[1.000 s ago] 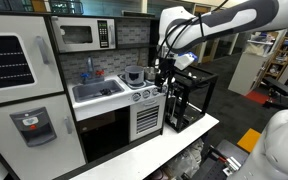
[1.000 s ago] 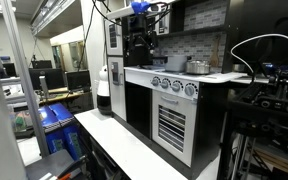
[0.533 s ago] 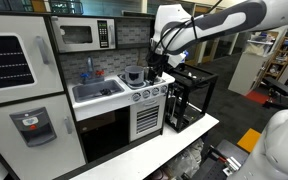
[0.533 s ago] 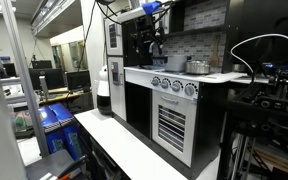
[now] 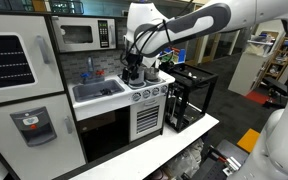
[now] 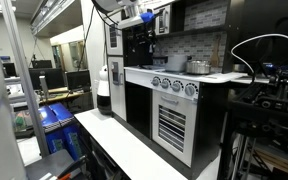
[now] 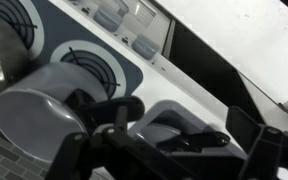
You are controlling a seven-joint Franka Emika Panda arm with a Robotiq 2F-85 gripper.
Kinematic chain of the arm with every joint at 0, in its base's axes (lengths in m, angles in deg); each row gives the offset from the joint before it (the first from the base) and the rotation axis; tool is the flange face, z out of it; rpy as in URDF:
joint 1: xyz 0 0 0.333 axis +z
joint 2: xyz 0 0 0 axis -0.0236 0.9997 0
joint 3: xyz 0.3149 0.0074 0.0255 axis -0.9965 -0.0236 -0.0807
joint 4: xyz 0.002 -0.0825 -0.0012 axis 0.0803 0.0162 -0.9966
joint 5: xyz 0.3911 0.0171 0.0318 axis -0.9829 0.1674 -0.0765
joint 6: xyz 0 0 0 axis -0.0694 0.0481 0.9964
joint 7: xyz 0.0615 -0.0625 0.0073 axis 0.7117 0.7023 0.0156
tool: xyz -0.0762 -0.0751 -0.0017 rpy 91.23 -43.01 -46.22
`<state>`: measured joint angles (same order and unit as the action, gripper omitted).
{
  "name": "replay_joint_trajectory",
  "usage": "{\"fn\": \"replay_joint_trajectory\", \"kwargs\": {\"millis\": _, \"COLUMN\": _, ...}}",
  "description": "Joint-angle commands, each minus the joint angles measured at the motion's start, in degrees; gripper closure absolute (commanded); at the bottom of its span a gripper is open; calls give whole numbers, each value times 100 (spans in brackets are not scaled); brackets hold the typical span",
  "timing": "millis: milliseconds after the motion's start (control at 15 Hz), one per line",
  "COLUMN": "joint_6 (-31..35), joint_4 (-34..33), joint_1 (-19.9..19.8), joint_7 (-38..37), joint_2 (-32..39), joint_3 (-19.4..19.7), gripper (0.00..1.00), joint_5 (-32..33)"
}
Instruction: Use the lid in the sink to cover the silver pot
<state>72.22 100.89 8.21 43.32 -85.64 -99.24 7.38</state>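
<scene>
Gripper (image 7: pixel 169 150) with its 2 fingers spread apart, over the pale toy stove top (image 7: pixel 189 72). The silver pot (image 7: pixel 29 115) sits upper left of it in the wrist view. In an exterior view, the sink (image 5: pixel 96 92) lies left of centre and a white table (image 5: pixel 174 140) lies below.

sink (image 5: pixel 96 92) contents too small to tell | fingers (image 7: pixel 74 160) blurred, cut off at bottom edge

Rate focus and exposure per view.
Wrist view: soft throughout, gripper dark and blurred in the foreground. Exterior view on the sink: evenly lit, fairly sharp. Exterior view along the stove: dim there, ceiling lights glaring.
</scene>
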Motion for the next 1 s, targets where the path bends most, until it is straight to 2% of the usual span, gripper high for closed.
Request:
{"fn": "replay_joint_trajectory", "kwargs": {"millis": 0, "joint_6": -213, "joint_4": -906, "joint_1": 203, "joint_7": -336, "joint_2": 642, "joint_3": -154, "gripper": 0, "joint_5": 337}}
{"fn": "replay_joint_trajectory", "kwargs": {"millis": 333, "joint_6": -305, "joint_4": -1686, "joint_1": 519, "joint_7": -2164, "joint_2": 1361, "joint_3": -78, "gripper": 0, "joint_5": 401}}
{"fn": "replay_joint_trajectory", "kwargs": {"millis": 533, "joint_6": -322, "joint_4": -1904, "joint_1": 630, "joint_7": -2949, "joint_2": 1650, "joint_3": 47, "gripper": 0, "joint_5": 378}}
{"fn": "replay_joint_trajectory", "kwargs": {"millis": 933, "joint_6": -495, "joint_4": -2272, "joint_1": 669, "joint_7": -3273, "joint_2": 2171, "joint_3": 203, "gripper": 0, "joint_5": 42}}
